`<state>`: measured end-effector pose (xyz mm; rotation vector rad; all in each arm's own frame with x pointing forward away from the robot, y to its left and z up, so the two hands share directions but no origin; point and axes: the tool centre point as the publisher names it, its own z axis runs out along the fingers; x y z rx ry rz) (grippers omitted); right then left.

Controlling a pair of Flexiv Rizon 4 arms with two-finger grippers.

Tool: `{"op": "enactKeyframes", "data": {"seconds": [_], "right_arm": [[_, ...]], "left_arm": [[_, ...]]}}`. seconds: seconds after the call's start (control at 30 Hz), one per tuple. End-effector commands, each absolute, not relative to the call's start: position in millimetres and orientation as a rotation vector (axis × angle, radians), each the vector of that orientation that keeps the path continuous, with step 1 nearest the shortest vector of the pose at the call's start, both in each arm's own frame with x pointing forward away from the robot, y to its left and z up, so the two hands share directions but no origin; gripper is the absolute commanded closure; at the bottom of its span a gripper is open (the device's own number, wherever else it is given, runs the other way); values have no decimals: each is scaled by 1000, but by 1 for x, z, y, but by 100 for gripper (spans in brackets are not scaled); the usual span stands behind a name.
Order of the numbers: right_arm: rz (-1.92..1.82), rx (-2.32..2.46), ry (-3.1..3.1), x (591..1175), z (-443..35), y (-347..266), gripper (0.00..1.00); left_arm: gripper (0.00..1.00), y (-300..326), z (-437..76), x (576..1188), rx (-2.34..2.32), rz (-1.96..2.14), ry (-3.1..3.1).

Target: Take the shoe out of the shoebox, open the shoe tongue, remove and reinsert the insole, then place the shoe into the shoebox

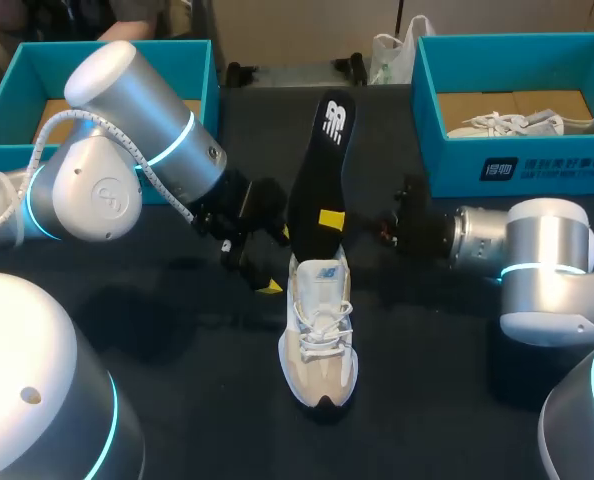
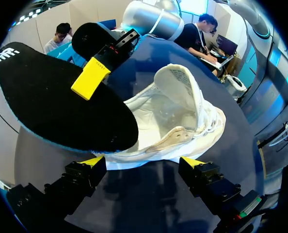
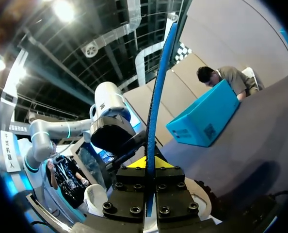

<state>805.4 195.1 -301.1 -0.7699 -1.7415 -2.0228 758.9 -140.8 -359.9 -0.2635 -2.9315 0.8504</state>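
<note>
Your right gripper [image 1: 331, 218] pinches the insole [image 1: 322, 160] mid-length, its long axis rising from the heel opening of the shoe [image 1: 320, 350], which lies mid-table [image 1: 427, 380] with its toe to the near edge, and your left gripper [image 2: 145, 162] sits spread just beside the heel.

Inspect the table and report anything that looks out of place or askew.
The black insole stands tilted above the white shoe at its opening, pinched in the right arm's jaws instead of lying flat inside. Nothing else stands out.
</note>
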Motion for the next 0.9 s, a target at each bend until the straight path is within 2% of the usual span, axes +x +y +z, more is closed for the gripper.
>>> {"op": "enactKeyframes", "data": {"seconds": [0.03, 0.9], "right_arm": [[-1991, -747, -1756, 805, -306, 198, 100], [-1944, -840, -1805, 773, -334, 196, 100]], "left_arm": [[0, -141, -360, 759, -264, 850, -2932], [0, -141, -360, 759, -264, 850, -2932]]}}
